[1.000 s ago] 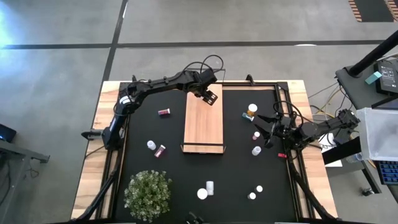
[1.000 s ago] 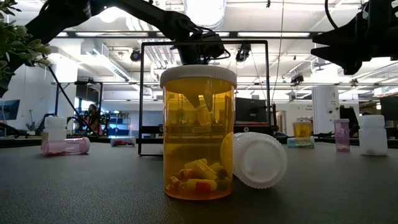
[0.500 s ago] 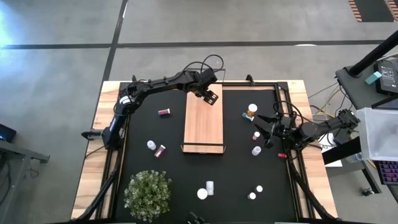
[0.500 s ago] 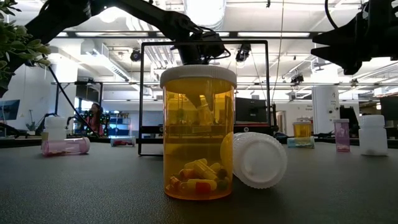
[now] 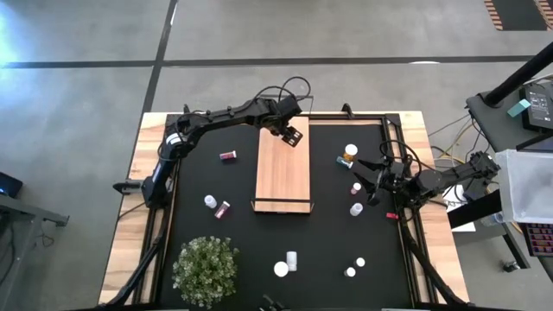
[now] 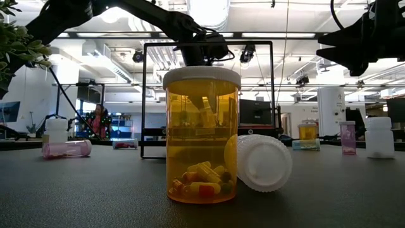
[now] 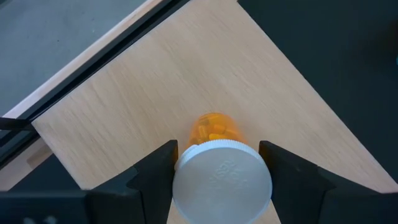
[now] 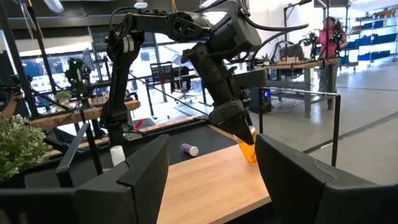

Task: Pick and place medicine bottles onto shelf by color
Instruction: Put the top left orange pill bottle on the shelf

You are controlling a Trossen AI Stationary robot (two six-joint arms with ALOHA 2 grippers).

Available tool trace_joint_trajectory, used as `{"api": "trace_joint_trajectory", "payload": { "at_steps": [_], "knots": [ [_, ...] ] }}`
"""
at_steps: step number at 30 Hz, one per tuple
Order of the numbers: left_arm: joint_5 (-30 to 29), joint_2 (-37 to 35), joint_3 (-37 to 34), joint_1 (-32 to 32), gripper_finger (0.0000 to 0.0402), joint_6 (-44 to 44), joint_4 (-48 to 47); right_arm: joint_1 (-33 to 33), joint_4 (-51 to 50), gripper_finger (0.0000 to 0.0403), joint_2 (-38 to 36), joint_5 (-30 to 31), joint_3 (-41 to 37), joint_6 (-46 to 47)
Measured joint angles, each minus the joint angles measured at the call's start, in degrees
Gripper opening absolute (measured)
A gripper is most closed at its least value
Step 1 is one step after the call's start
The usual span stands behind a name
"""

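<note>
My left gripper is over the far end of the light-wood shelf, shut on an orange bottle with a white cap. It also shows in the right wrist view. My right gripper is open and empty at the mat's right side, close to a pink bottle and a white bottle that stand on the mat. An orange white-capped bottle stands farther back. A pink bottle lies left of the shelf. My left gripper pinches the orange bottle at its white-capped top end between its two fingers. The fingers slant down from above. The orange body sticks out below the fingertips, tilted, its bottom just at the shelf's far end; whether it touches the wood I cannot tell.
A white bottle stands and a pink one lies left of the shelf's near end. A potted plant stands near left. An orange bottle and a white one lying down are at the near edge, two small bottles near right.
</note>
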Motion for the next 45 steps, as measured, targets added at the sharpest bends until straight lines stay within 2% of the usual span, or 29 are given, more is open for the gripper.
{"api": "trace_joint_trajectory", "payload": {
  "at_steps": [28,39,45],
  "knots": [
    [-0.46,0.0,-0.4,0.0,0.0206,-1.59,-0.09,0.0,0.0,0.0228,0.0,0.01,0.0,0.0],
    [-0.42,0.0,-0.4,0.02,0.0266,-1.66,0.22,0.0,-0.01,0.0228,0.0,-0.01,0.0,0.0],
    [-0.42,0.0,-0.29,0.04,0.0285,-1.57,0.98,0.0,0.0,0.0228,0.0,-0.01,-0.01,0.0]
  ]
}}
